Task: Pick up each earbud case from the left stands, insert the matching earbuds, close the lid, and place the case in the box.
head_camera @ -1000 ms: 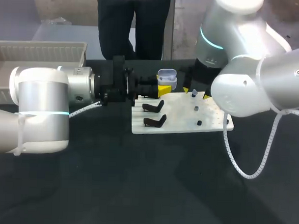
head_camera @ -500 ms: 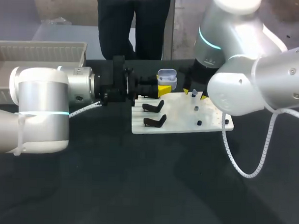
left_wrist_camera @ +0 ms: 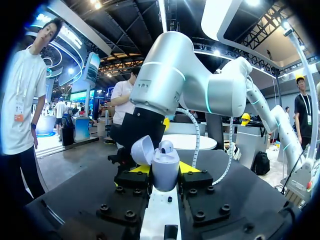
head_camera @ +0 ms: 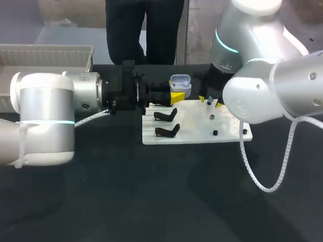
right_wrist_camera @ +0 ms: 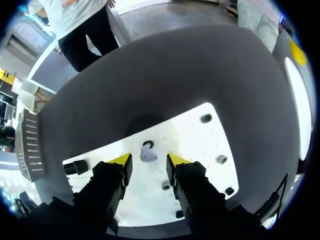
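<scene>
Left tool [left_wrist_camera: 165, 172] clamps the earbud case [head_camera: 180, 83] from both sides, lid open, upright, just past the far edge of the white board [head_camera: 193, 134]; our left arm [head_camera: 45, 117] lies level over the counter [head_camera: 148, 195]. Right tool [right_wrist_camera: 148, 161] hangs above the board, fingers parted, a lavender earbud [right_wrist_camera: 147, 154] on the board just ahead of its tips.

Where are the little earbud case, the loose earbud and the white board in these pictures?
earbud case [left_wrist_camera: 166, 170]: left wrist view, front of its body, below the open lid.
loose earbud [right_wrist_camera: 148, 154]: right wrist view, on its lilac body.
white board [head_camera: 195, 134]: head view, a bare patch near its front edge.
</scene>
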Robot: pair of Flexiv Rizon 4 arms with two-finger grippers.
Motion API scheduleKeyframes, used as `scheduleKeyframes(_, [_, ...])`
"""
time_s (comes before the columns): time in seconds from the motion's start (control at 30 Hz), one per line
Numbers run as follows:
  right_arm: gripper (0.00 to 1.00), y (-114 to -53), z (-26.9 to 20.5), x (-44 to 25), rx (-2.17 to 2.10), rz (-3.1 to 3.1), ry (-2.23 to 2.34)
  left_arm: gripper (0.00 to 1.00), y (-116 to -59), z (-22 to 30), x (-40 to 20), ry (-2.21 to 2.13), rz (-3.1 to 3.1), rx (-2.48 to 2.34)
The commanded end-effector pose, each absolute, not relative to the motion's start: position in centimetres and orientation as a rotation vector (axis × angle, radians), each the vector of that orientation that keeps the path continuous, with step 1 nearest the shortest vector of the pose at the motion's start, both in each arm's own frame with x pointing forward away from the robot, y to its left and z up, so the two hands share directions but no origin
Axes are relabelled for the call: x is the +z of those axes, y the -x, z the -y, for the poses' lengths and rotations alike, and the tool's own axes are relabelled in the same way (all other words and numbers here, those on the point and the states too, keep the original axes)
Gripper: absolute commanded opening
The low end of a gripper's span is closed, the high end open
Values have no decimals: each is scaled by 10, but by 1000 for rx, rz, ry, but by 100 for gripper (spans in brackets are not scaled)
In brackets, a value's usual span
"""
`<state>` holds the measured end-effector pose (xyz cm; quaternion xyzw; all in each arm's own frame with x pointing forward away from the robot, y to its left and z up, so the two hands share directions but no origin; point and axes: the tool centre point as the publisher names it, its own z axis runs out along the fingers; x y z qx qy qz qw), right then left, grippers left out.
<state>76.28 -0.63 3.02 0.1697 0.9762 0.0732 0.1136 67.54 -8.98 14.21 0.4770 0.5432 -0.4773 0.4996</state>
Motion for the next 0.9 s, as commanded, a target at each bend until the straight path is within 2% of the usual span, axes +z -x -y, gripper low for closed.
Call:
scheduleKeyframes(0.03, [42, -766, 5, 28, 218, -2871, -503, 0, -674, 91, 141, -1146, -1309, -1148])
scheduleKeyframes(0.17, [35, -768, 5, 28, 222, -2869, -507, 0, -674, 91, 141, -1146, -1309, -1148])
scheduleKeyframes(0.83, [29, -770, 5, 32, 222, -2863, -525, 0, -674, 91, 141, -1146, -1309, -1148])
scheduleKeyframes(0.9, [25, -770, 4, 31, 218, -2866, -524, 0, -674, 91, 141, -1146, -1309, -1148])
